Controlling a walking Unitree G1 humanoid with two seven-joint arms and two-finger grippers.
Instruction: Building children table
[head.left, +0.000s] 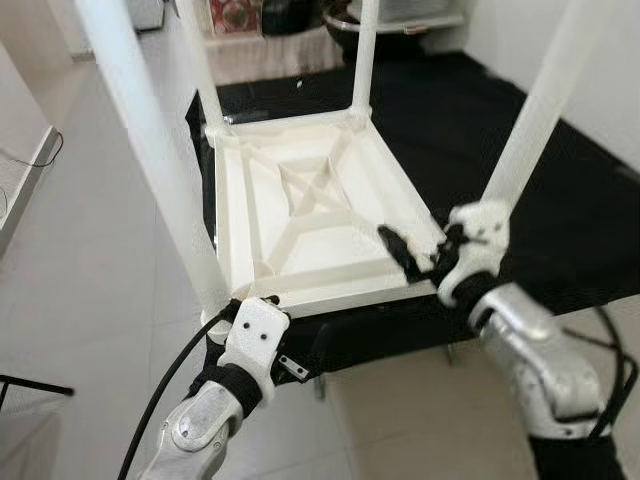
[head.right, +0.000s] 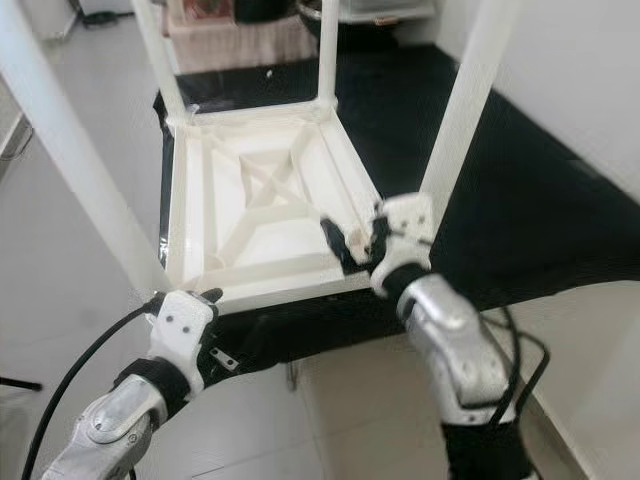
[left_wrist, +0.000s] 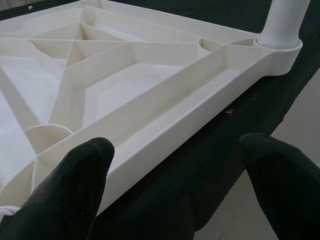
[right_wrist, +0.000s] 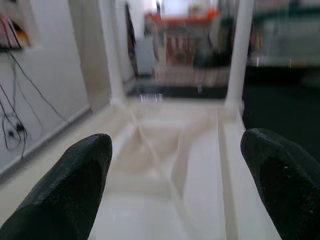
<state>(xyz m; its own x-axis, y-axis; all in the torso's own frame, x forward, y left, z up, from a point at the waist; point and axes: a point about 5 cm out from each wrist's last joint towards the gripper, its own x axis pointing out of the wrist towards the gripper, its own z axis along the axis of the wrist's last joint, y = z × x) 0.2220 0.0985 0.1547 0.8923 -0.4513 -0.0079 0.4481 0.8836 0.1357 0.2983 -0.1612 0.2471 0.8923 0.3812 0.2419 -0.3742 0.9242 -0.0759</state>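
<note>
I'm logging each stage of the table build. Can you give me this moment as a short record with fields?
table: white tabletop upside down on a black mat, ribbed underside up
legs: four fitted, one at each corner, e.g. near right leg
left gripper: open, at the near edge by the near left corner
right gripper: open, over the near right corner, pointing across the underside
floor: pale tiles

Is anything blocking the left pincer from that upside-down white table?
Nothing visible. The left pincer, open, sits right at the near edge of the table, with only bare rim and the black surface ahead of its fingers.
</note>
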